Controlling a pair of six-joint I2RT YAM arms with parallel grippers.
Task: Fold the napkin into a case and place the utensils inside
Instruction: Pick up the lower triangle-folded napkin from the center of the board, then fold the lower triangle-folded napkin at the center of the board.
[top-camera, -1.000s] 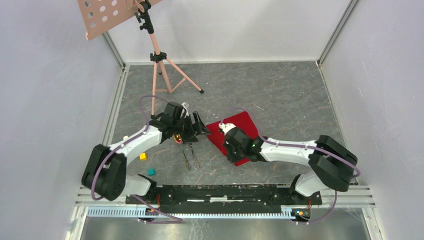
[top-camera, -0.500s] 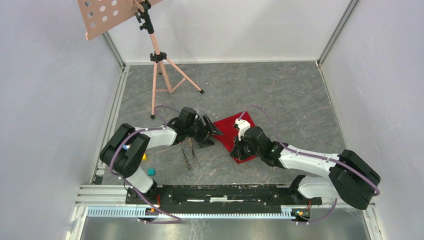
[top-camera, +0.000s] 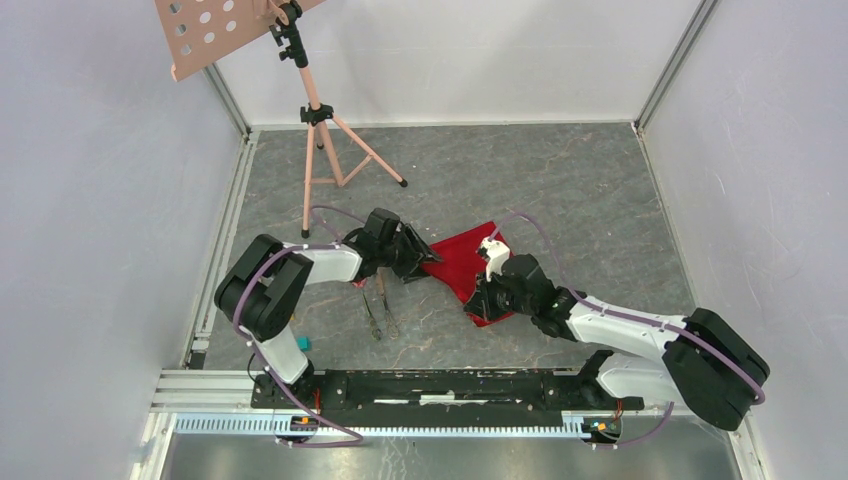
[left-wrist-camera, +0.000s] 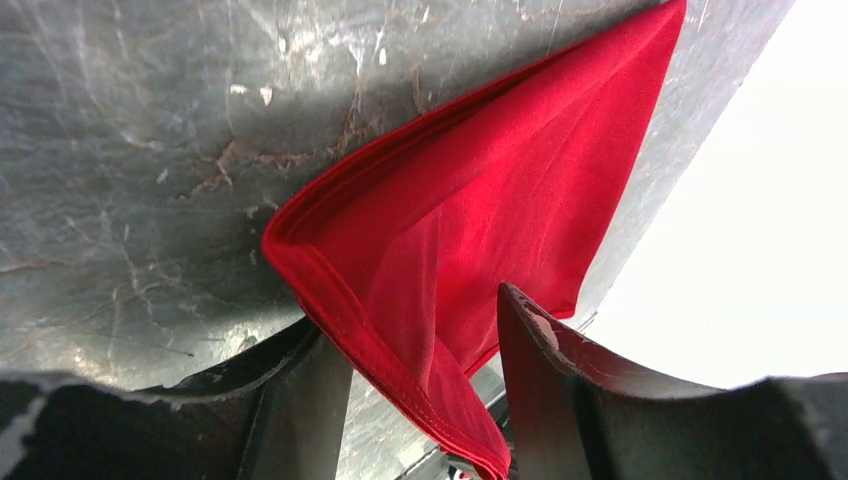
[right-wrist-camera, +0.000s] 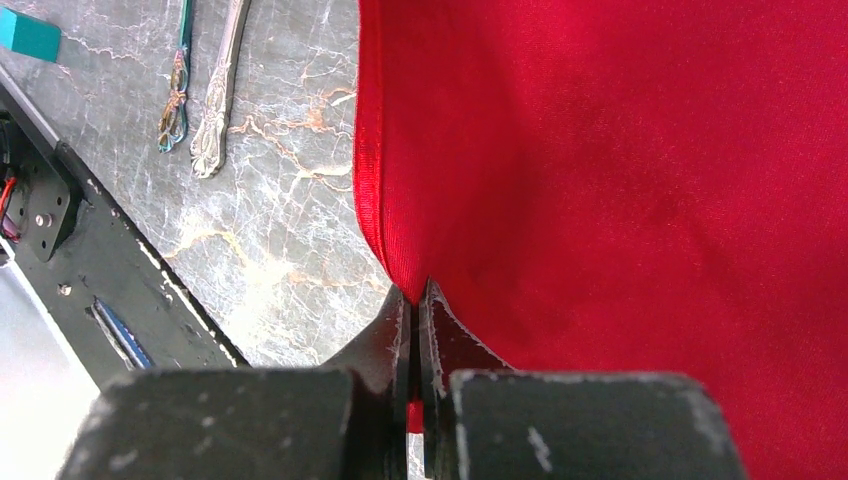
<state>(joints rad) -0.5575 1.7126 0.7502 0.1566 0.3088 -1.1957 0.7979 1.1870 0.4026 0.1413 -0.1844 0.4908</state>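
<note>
Since a second ago the left claw (top-camera: 417, 263) has moved in on the napkin (top-camera: 462, 266), which has shifted right on the bench (top-camera: 570, 190). Only the left wrist view shows that claw released, its fingers astride a folded corner. Only the right wrist view shows the right claw (right-wrist-camera: 415, 296) clenched on the napkin's near corner. From overhead, the napkin's long axis runs near-to-far with one corner pointing left. The utensils (top-camera: 379, 312) lie apart to its left.

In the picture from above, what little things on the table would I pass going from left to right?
teal block → utensils → napkin
</note>
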